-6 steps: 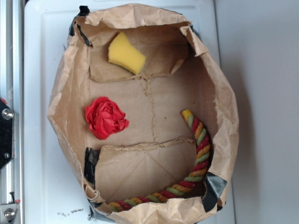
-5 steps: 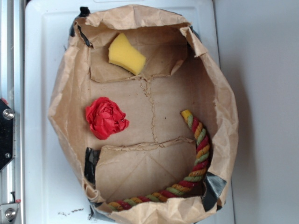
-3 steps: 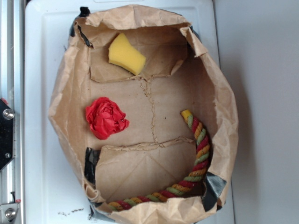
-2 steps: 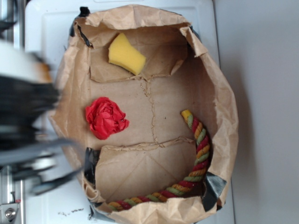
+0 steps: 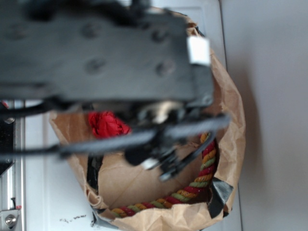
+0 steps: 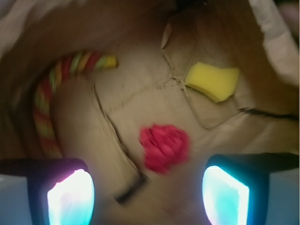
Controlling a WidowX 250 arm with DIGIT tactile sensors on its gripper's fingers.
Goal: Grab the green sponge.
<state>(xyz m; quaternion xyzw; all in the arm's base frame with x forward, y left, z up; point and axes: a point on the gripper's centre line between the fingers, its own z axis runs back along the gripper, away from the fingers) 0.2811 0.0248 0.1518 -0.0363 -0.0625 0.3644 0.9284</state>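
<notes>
The green sponge (image 6: 212, 82), yellow in colour, lies on the floor of the brown paper bag (image 5: 230, 120) near its far wall in the wrist view; in the exterior view the blurred black arm (image 5: 96, 53) hides it. The gripper (image 6: 147, 197) hangs above the bag, jaws spread wide and empty, the red paper ball (image 6: 164, 146) showing between them, well apart from the sponge. The twisted rope (image 5: 204, 173) curves along the bag's side wall, and the bag stands on the white counter (image 5: 48, 192).
</notes>
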